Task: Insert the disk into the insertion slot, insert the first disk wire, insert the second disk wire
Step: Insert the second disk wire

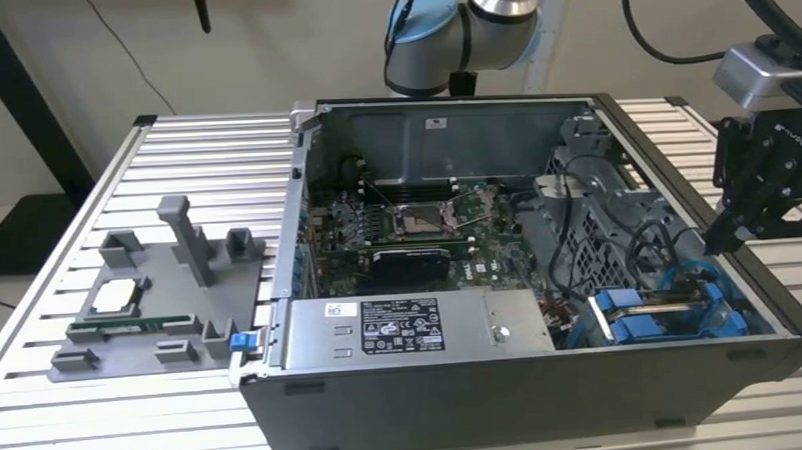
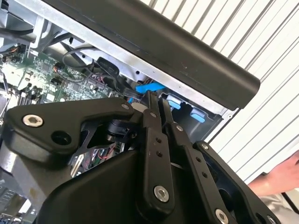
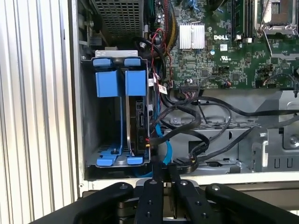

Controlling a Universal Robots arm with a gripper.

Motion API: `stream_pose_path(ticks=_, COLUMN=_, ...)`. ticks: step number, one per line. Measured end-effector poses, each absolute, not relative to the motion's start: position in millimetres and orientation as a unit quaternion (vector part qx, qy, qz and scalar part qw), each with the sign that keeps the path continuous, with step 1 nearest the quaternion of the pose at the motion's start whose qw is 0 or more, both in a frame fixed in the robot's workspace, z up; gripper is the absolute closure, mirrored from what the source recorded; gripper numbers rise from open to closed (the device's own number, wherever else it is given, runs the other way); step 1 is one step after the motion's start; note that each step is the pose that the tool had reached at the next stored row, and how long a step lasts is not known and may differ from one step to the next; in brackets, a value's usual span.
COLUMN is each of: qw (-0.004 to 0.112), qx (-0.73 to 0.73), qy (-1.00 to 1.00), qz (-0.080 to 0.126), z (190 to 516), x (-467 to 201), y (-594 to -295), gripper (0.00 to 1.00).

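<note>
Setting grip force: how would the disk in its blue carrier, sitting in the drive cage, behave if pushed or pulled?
The disk looks rigid, a solid slab in a moulded frame, so it shouldn't flex and is probably heavy for its size. Standing on edge inside the insertion slot, it would likely slide, not tip.

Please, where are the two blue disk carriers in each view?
Exterior view: blue carriers in the corner of the case at the exterior view's right, beside the power-supply box.
Second wrist view: blue carriers under the dark case rim.
First wrist view: blue carriers side by side in the insertion slot.
Shared landmark: the green motherboard.
</note>
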State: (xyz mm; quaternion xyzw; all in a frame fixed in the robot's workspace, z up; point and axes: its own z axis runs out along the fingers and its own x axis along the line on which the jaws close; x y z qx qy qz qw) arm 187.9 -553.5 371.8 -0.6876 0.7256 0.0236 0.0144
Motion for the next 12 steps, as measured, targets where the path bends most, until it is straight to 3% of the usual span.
stream_pose_path(ticks=12, qw=0.014, qx=-0.688, qy=0.726, qz=0.024, z=383.7, x=174.2, y=-549.8, gripper=1.0)
